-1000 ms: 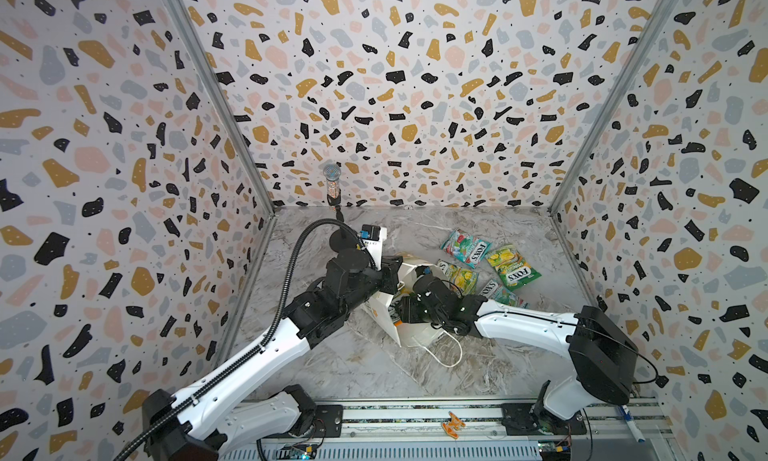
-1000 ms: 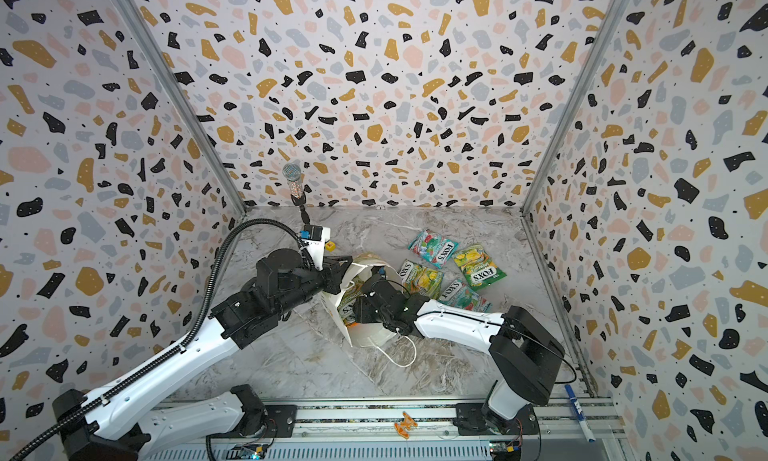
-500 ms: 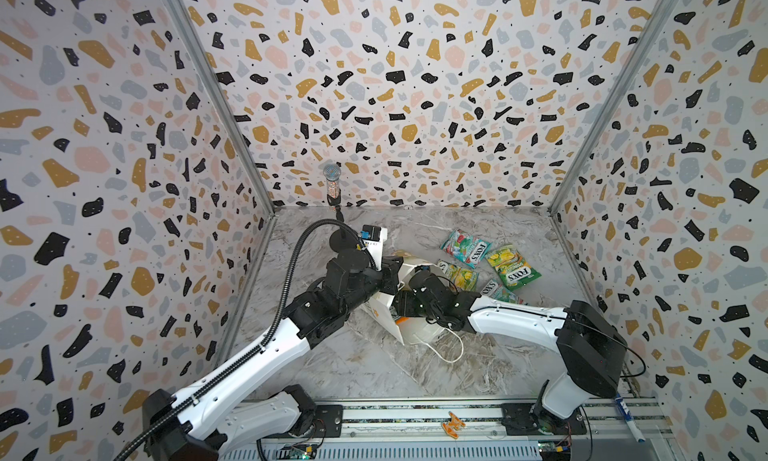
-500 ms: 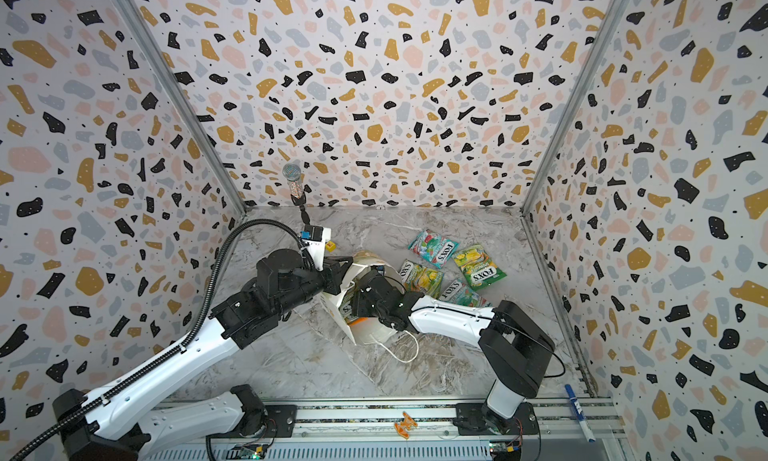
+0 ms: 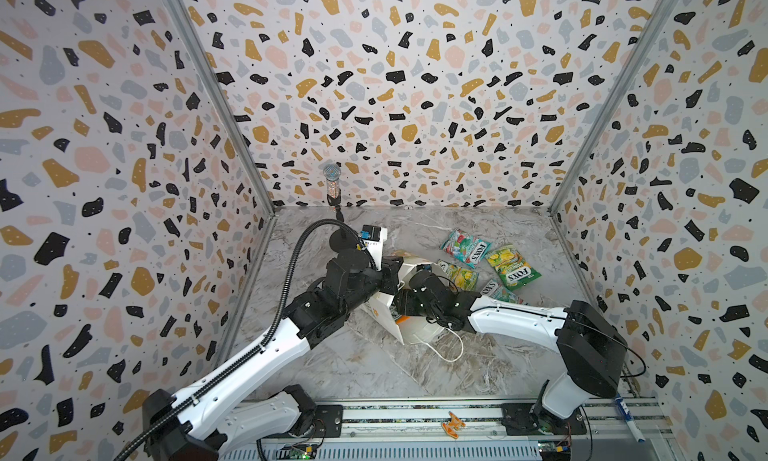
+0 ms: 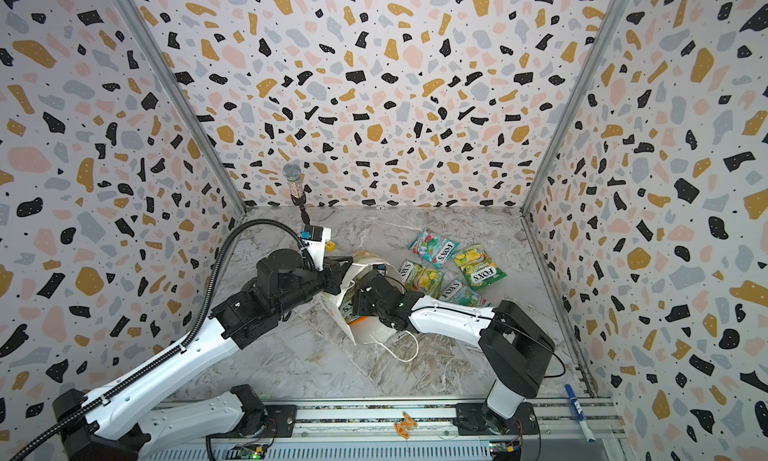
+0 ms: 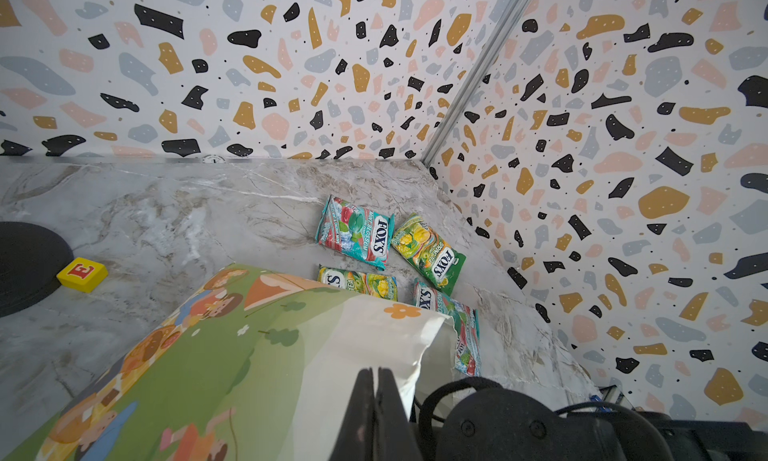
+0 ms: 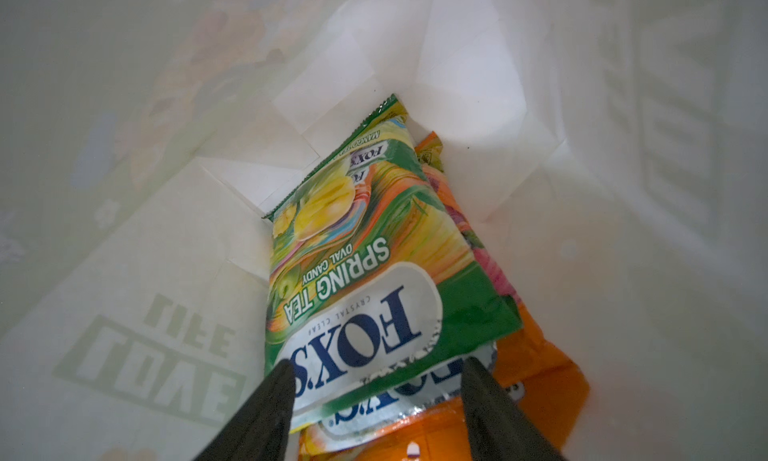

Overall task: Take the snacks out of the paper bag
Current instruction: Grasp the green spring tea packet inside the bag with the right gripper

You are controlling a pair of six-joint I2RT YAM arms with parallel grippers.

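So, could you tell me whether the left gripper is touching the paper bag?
Touching. In the left wrist view the left gripper is shut on the top edge of the paper bag, pinching it.

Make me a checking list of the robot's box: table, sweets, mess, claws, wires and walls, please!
Surface: grey marble-look table, no spills seen.
Job's things: paper bag tipped over; two teal packets and two green-yellow packets out on the table; inside the bag, a third green-yellow packet lies on an orange packet.
Clutter: yellow letter cube; microphone by the back wall; orange clip and blue pen on the front rail.
Grippers: left gripper shut on the bag's rim; right gripper open inside the bag, jaws astride the third packet's end.
Cables: black hose along the left arm; white cord handle loose on the table.
Surroundings: speckled walls on three sides.
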